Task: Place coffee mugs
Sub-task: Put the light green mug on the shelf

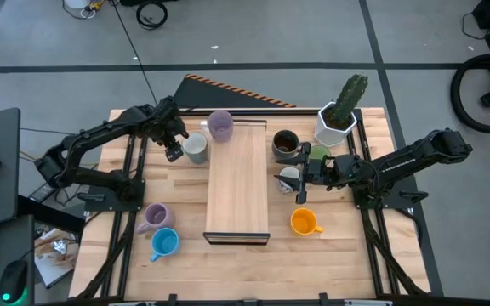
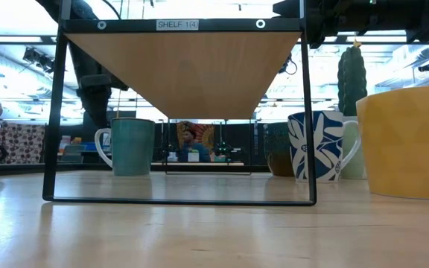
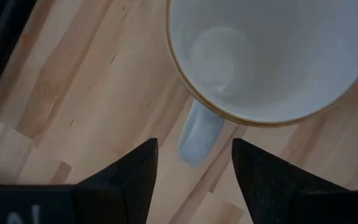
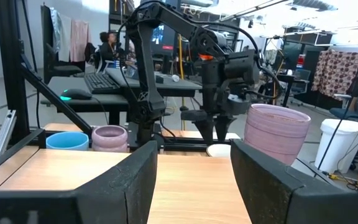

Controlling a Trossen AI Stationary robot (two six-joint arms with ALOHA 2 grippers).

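With the blue mug [image 1: 164, 244], a purple mug [image 1: 154, 217] and the orange mug [image 1: 304, 223] waiting nearest, the open, empty left gripper [image 1: 174, 153] hovers at ten o'clock over the light green mug [image 1: 196, 147], fingers [image 3: 126, 180] straddling its handle to grasp, while the right gripper [image 1: 301, 180] waits open at three o'clock.

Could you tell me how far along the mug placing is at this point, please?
Done: one purple mug stands on the shelf. In hand: the open left gripper hovers over the light green mug, handle between its fingers. Left: the other mugs on the table; the right gripper waits open.
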